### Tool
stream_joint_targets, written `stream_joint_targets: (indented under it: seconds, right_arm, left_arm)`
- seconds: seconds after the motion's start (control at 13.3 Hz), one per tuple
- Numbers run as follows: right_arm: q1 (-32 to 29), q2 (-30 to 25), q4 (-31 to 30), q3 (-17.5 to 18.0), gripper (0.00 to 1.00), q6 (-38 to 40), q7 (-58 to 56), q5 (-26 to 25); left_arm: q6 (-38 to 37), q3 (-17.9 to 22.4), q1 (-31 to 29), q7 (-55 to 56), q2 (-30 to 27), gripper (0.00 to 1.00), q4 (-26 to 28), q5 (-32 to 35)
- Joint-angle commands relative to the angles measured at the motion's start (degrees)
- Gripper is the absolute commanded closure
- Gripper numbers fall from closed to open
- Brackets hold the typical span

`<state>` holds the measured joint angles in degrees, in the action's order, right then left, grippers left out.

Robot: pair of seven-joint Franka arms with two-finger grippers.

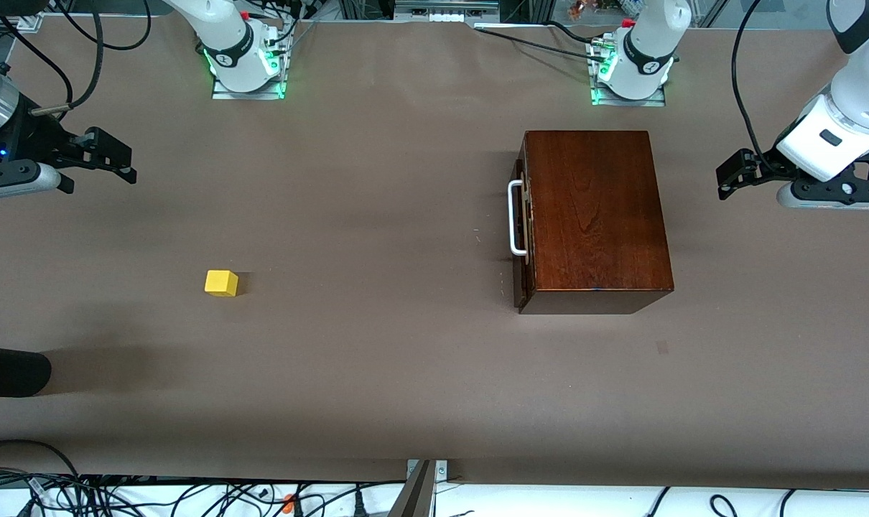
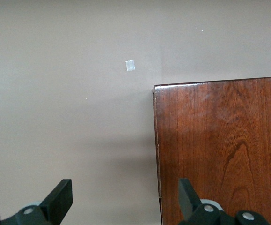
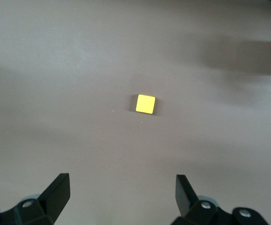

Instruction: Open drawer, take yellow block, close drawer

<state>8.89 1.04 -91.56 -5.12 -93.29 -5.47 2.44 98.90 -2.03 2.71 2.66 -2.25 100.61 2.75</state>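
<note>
Nothing started: drawer [image 1: 522, 230] shut, yellow block [image 1: 221, 283] on the worktop [image 1: 377, 373] toward the right arm's end. Left gripper [image 2: 123, 199] over the box's edge and right gripper [image 3: 121, 194] over the block hang with fingers wide, empty. Next: a gripper must hook the white handle [image 1: 515, 218].

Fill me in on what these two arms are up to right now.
Nothing is being handled yet. The drawer of the wooden box is shut. The yellow block sits out on the table, toward the right arm's end, nearer the front camera than the box's middle. The left gripper hangs open and empty at the left arm's end of the table, beside the box. The right gripper hangs open and empty over the other end.
</note>
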Motion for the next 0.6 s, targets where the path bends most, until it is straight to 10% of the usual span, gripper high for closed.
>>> stream_joint_targets:
  seconds: [0.0, 0.53]
  right_arm:
    - [0.0, 0.5, 1.2, -0.2, 0.0, 0.8, -0.8, -0.4]
    - [0.0, 0.4, 1.2, -0.2, 0.0, 0.8, -0.7, -0.4]
  left_arm:
    - [-0.6, 0.0, 0.5, -0.2, 0.6, 0.0, -2.0, 1.1]
    - [-1.6, -0.1, 0.5, -0.2, 0.7, 0.0, -2.3, 1.0]
